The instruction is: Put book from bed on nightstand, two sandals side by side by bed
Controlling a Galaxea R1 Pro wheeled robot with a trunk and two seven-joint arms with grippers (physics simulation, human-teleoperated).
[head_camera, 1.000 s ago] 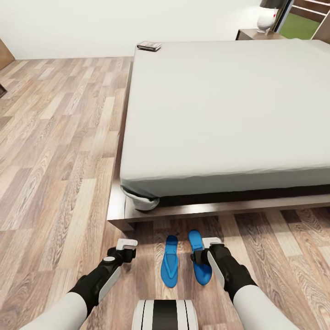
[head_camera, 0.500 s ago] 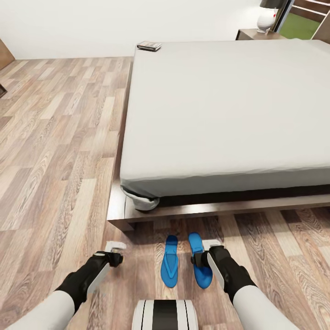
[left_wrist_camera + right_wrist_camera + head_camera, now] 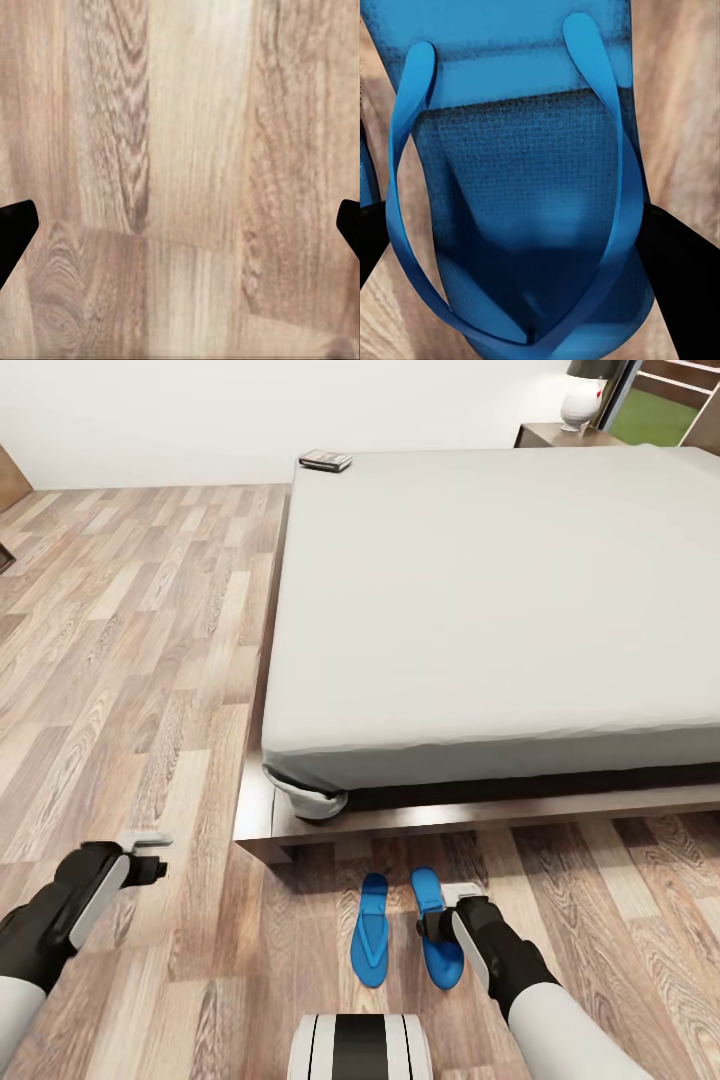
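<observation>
Head view takes in the light brown wood-plank floor [image 3: 130, 660] and the large low bed [image 3: 490, 600] with its dark brown frame and pale grey mattress. At the far head of the bed stands a dark brown glossy nightstand [image 3: 550, 435] carrying a white-based lamp [image 3: 583, 400]. The small thin book [image 3: 325, 460] with a dark cover lies on the far corner of the mattress, well apart from the robot — so that half of the task looks undone.

Nearer, just beside the foot of the bed frame, the two flat bright blue sandals lie on the floor roughly parallel: the left sandal [image 3: 371, 930] on its own, the right sandal [image 3: 436, 925] under the right gripper [image 3: 440, 922]. In the right wrist view the dark fingers flank this sandal [image 3: 521, 187] on both sides, but whether they pinch it or stand clear I cannot tell. The pair seems close to placed; letting go is probably what remains.

The left gripper [image 3: 150, 855] hangs off to the left over bare planks, its fingertips [image 3: 15, 229] spread wide with nothing between them.
</observation>
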